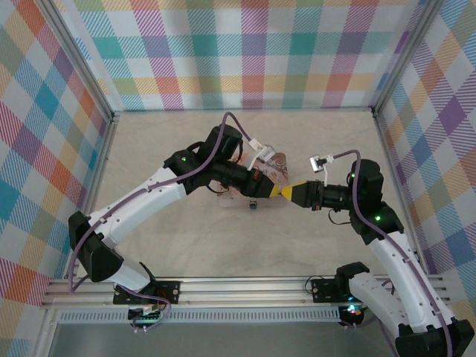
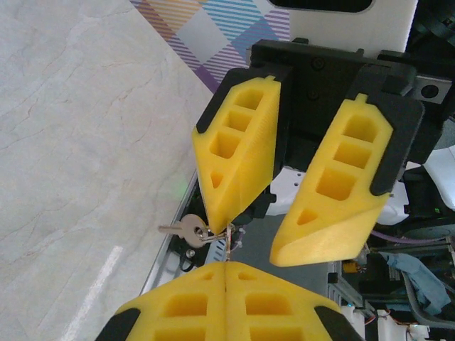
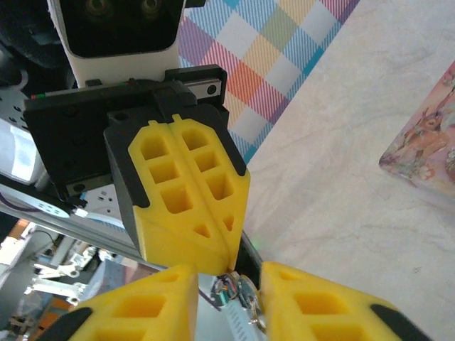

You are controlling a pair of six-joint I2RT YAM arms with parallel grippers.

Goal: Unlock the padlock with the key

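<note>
Left pincer (image 3: 229, 264) is clamped shut on the key ring (image 2: 206, 233), the key (image 2: 183, 229) dangling from its tip. Right pincer (image 2: 250, 245) stands narrowly apart just beside it, holding nothing. The padlock (image 1: 253, 202) appears to lie on the surface (image 1: 186, 238) below, nearer the left arm's wrist.

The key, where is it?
In the left wrist view the key dangles left of centre, above the left gripper's shut tips and beside the right gripper.

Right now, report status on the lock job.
Left end effector shut, pinching the key ring, key dangling. Right end effector open, straddling the padlock. Pink tin alongside, not blocking.
</note>
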